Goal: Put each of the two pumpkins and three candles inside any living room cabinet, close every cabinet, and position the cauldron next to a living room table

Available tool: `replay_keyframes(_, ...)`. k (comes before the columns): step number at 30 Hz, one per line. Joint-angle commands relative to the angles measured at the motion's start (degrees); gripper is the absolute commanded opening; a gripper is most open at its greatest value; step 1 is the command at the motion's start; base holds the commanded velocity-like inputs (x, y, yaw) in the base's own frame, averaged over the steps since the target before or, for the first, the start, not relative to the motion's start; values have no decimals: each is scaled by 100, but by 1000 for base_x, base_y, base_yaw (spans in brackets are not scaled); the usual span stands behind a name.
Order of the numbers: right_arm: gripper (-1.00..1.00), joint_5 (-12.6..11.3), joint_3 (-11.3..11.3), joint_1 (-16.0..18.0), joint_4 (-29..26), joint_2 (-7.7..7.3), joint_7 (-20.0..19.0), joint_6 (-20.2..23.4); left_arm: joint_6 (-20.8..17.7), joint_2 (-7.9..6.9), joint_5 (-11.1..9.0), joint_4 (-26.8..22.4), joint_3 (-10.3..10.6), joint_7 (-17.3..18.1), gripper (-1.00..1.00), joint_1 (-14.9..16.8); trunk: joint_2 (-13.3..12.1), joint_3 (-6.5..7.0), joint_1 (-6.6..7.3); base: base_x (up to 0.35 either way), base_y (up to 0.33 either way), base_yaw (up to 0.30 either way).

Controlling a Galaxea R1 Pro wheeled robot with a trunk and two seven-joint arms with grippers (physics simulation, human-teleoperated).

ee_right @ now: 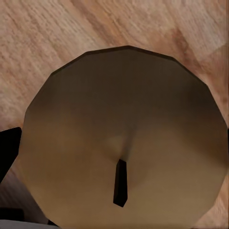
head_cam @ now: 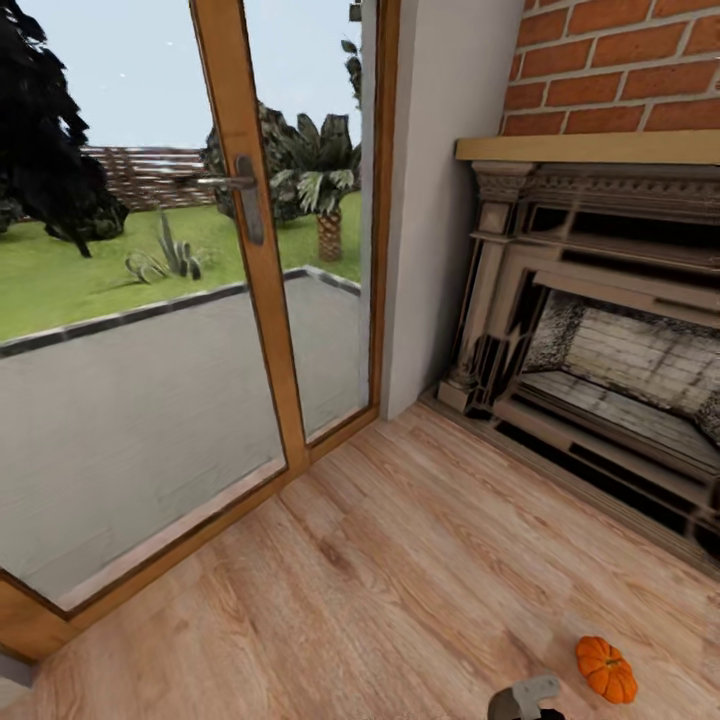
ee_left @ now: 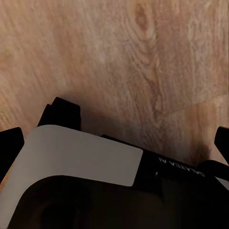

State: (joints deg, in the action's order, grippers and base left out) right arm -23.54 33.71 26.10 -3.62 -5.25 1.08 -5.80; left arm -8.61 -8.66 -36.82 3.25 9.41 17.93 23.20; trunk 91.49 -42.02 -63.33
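A small, squat, ribbed orange pumpkin sits on the warm, grained light-wood plank floor, in front of the ornate grey carved fireplace with its red brick chimney breast. A timber-framed glass door with a metal lever handle looks onto grass and paving. In the right wrist view, a stubby candle's flat, pale brown many-sided top with a short dark wick sits close against the camera; whether the right claw grips it I cannot tell. The left claw's dark fingertips stand wide apart over bare planks, holding nothing.
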Motion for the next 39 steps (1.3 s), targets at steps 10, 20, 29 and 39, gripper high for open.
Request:
replay_keyframes(10, -100, -8, 4, 0, 0, -3, -3, 6, 0, -3, 0, 0, 0, 0, 100, 0, 0, -70, 0, 0, 0, -194)
replay_keyframes(20, -100, -2, 22, -77, 236, 28, 2, 15, 78, -4, 17, 9, 0, -18, 100, -230, 0, -88, 0, 0, 0, -63)
replay_keyframes(29, -100, -44, 20, -88, 257, 30, -29, 7, 79, -8, 17, 9, 0, -18, 100, -351, 0, -28, 0, 0, 0, -154)
replay_keyframes(39, -100, -46, 17, -88, 263, 32, -38, 8, 79, -7, 17, 9, 0, -18, 100, -351, 0, 39, 0, 0, 0, -233)
